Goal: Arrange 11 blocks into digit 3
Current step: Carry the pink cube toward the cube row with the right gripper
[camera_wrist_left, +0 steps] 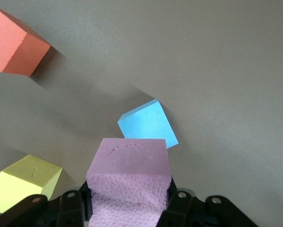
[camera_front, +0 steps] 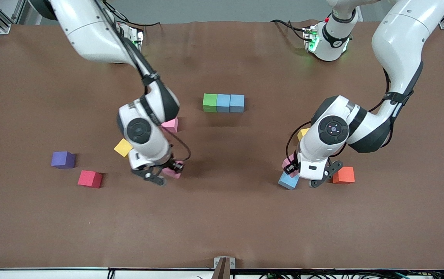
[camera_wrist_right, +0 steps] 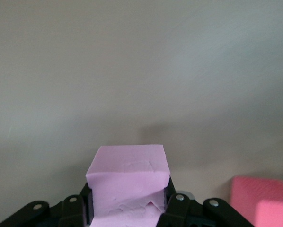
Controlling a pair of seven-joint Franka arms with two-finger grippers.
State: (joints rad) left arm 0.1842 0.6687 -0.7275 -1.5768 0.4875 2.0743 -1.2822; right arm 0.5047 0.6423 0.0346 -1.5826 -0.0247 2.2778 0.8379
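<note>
Both grippers had their loads, as far as I could judge: my left gripper was clamped on a pink cube, with a light blue cube just under it and an orange cube and yellow cube near; my right gripper pinched another pink cube, a red cube near it on the surface; the started row, green block touching two blue blocks, lay well apart from both, so each cube was presumably held for carrying there.

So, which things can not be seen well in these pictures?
- Front view: the pink block in the right gripper is mostly covered by the hand.
- Front view: the left gripper hides most of its pink block and of a yellow block.
- Right wrist view: the red block is cut off at the edge.
</note>
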